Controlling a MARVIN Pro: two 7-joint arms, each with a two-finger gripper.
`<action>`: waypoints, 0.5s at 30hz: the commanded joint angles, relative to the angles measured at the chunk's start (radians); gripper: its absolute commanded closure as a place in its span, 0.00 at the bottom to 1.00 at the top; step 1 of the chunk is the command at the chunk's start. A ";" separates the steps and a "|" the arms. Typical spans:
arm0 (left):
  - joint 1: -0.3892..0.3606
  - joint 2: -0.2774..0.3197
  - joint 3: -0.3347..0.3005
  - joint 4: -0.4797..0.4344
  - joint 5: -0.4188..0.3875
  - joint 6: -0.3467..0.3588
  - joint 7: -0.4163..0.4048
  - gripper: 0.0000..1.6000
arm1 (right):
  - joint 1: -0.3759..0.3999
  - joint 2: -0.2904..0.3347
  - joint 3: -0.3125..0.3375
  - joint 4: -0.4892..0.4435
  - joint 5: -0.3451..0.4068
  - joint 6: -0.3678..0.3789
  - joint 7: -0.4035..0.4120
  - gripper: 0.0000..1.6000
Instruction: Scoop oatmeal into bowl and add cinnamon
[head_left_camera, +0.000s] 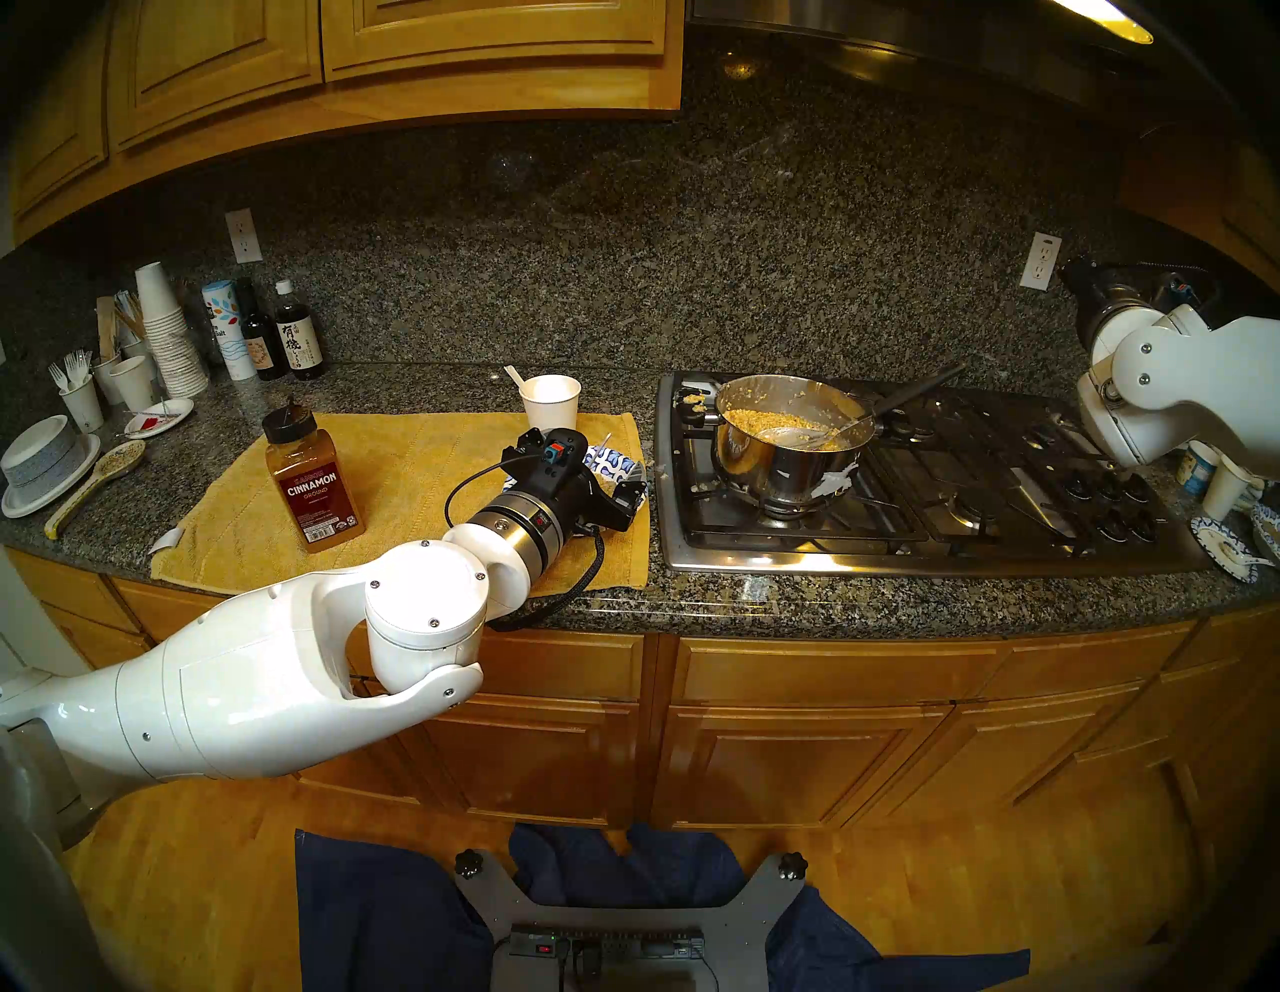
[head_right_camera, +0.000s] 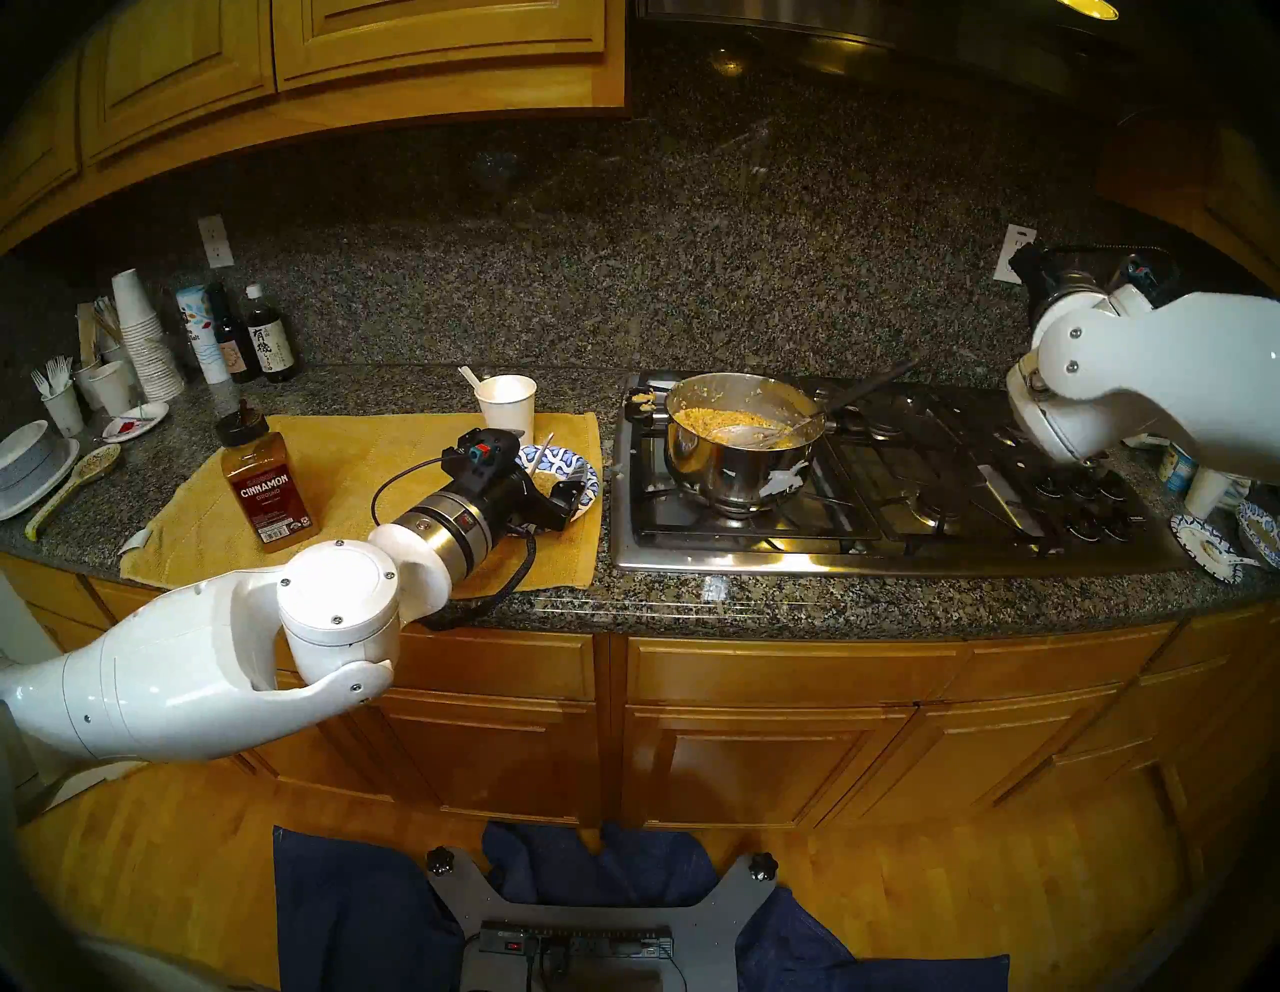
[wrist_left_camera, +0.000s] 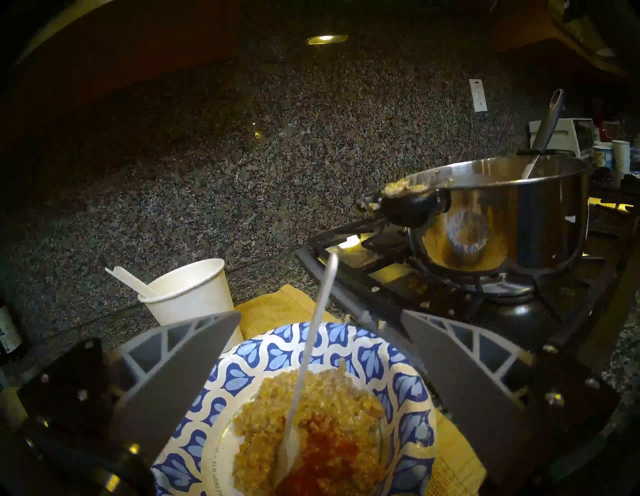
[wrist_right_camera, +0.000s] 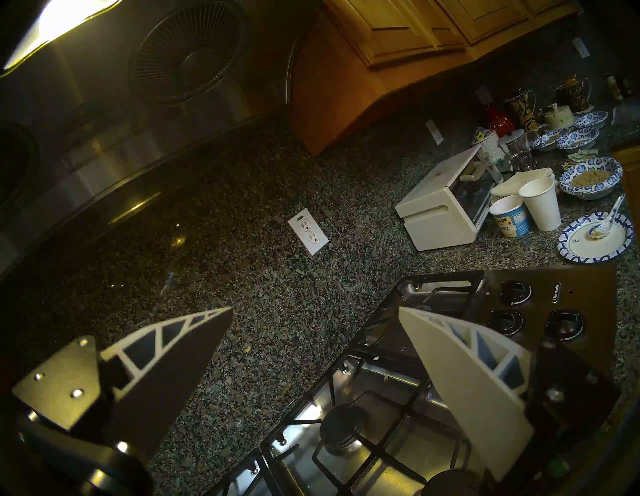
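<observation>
The blue-and-white paper bowl (wrist_left_camera: 242, 374) sits on the yellow towel (head_left_camera: 415, 471) and holds oatmeal (wrist_left_camera: 270, 408) with a patch of red-brown cinnamon powder (wrist_left_camera: 329, 446) on it. A white plastic spoon (wrist_left_camera: 311, 346) stands in the oatmeal. My left gripper (wrist_left_camera: 321, 313) is open just above the bowl (head_left_camera: 616, 465), with a finger on either side of the spoon and touching nothing. The cinnamon jar (head_left_camera: 315, 478) stands upright on the towel to its left. My right gripper (wrist_right_camera: 315, 308) is open and empty, raised near the backsplash at the far right.
A steel pot (head_left_camera: 789, 443) with oatmeal and a metal ladle (head_left_camera: 796, 435) stands on the gas stove (head_left_camera: 900, 499). A white paper cup (head_left_camera: 550, 402) is behind the bowl. Cup stacks, dark bottles and grey bowls (head_left_camera: 41, 457) crowd the far left. A toaster oven (wrist_right_camera: 446, 207) and more bowls are at the right.
</observation>
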 joint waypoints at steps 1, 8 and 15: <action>-0.052 0.033 -0.104 -0.129 -0.060 -0.046 0.009 0.00 | 0.024 -0.003 0.015 0.010 -0.004 0.000 -0.049 0.00; -0.090 0.046 -0.228 -0.201 -0.146 -0.110 0.044 0.00 | 0.023 -0.004 0.010 0.011 0.005 0.000 -0.030 0.00; -0.118 0.141 -0.342 -0.211 -0.212 -0.169 0.124 0.00 | 0.024 -0.006 0.008 0.011 0.013 0.000 -0.028 0.00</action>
